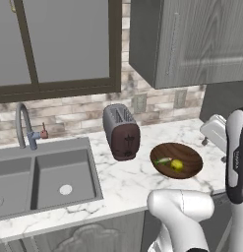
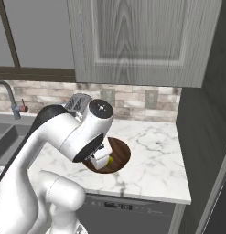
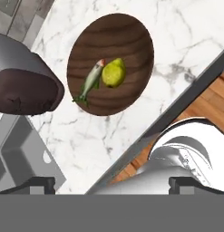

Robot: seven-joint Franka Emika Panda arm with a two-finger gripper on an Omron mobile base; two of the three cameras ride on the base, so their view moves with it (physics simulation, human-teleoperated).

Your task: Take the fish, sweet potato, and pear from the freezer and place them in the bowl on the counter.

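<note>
Fish and pear in the bowl

The fish [image 3: 90,82] and pear [image 3: 114,73] lie touching in the bowl [image 3: 127,36] on the counter [image 3: 186,31]; the gripper [image 3: 112,185] hangs above, jaws wide, empty.

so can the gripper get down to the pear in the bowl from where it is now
Probably yes. The gripper is open above the counter, looking down on the bowl, and nothing lies between. The pear touches the fish, so the fingers might nudge the fish too.
</note>
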